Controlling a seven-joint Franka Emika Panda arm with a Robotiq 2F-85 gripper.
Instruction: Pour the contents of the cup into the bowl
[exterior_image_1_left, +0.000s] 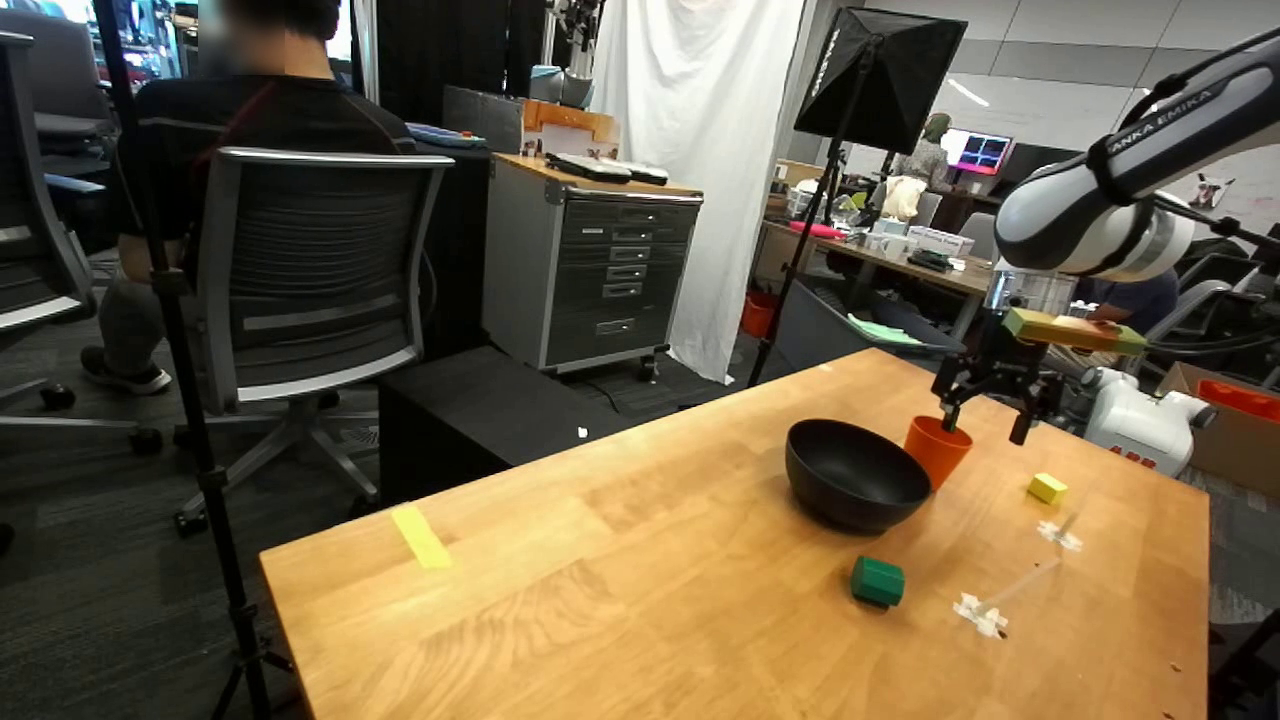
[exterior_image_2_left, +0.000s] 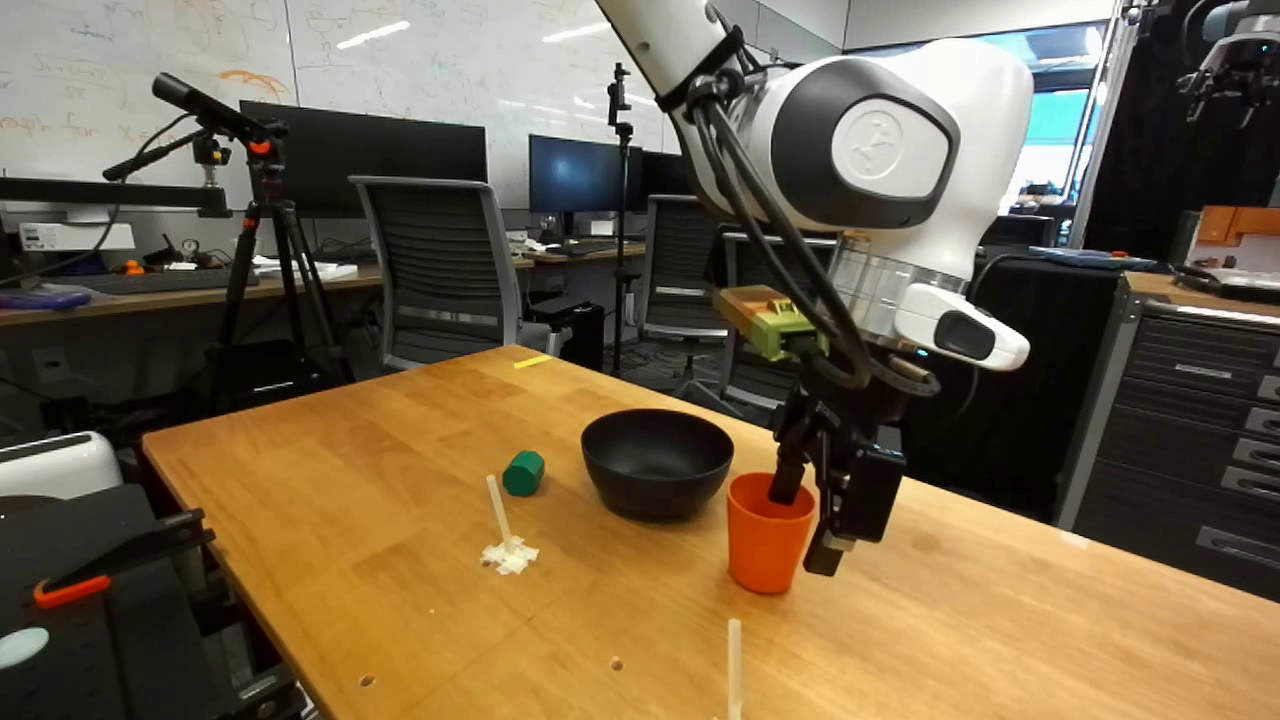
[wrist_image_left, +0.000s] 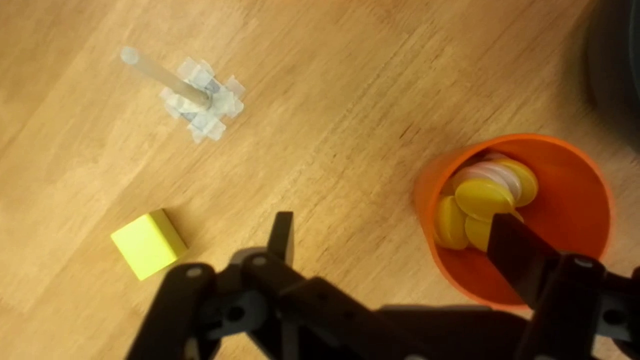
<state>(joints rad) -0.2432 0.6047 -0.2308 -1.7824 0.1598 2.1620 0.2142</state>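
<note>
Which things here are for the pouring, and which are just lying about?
For the job:
orange cup
yellow and whitish discs inside it
black bowl
robot's gripper

Seemingly just there:
yellow block
green block
yellow tape
two thin sticks

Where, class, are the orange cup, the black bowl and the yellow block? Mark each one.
Orange cup (exterior_image_2_left: 766, 546), in an exterior view: its outer wall, below the rim.
Black bowl (exterior_image_1_left: 860, 461), in an exterior view: its dark inside.
Yellow block (wrist_image_left: 145, 246), in the wrist view: its bright upper face.
</note>
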